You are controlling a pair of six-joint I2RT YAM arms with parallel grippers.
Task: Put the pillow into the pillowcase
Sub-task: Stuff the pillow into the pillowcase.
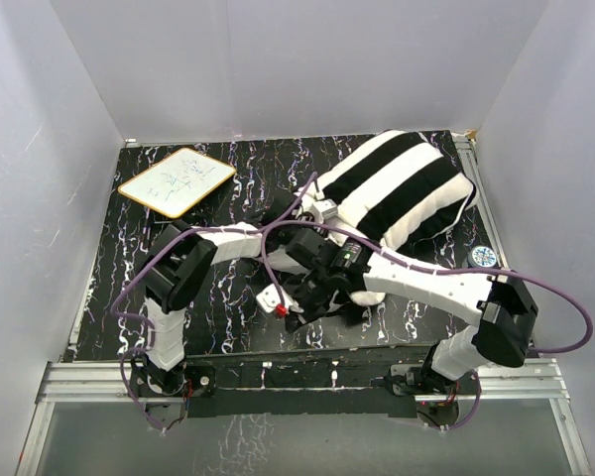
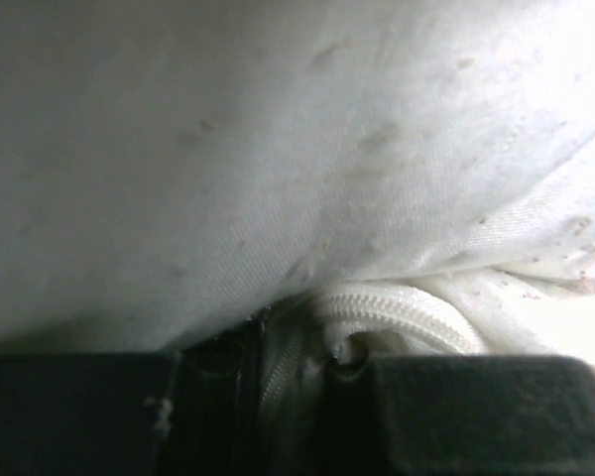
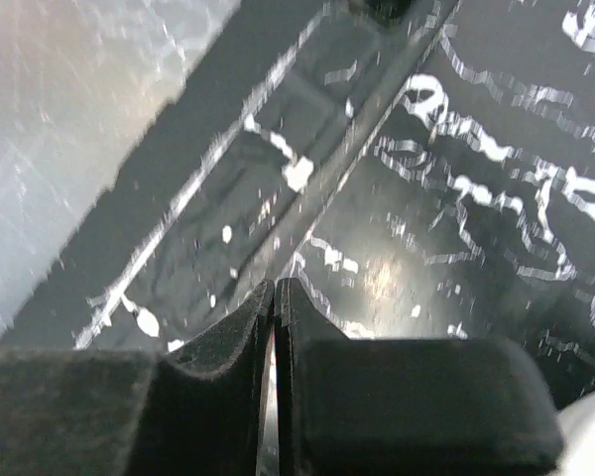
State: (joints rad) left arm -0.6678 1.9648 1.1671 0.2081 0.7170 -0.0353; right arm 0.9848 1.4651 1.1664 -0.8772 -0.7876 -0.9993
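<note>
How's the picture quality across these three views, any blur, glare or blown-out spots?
Top external view: sharp and evenly lit, the striped pillowcase crisp. Left wrist view: white fabric fills the frame, soft-focused, overexposed at the upper right. Right wrist view: the table pattern is smeared, with a small glare spot.

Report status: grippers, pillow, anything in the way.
Left gripper pinching zippered white fabric at pillowcase mouth. Right gripper shut, empty, over table. Pillowcase plump, pillow apparently not fully inside. Whiteboard well clear.

Lab test cell — white panel walls [image 1: 297,69], aluminium frame [image 1: 89,375], marbled table [image 1: 240,167]
</note>
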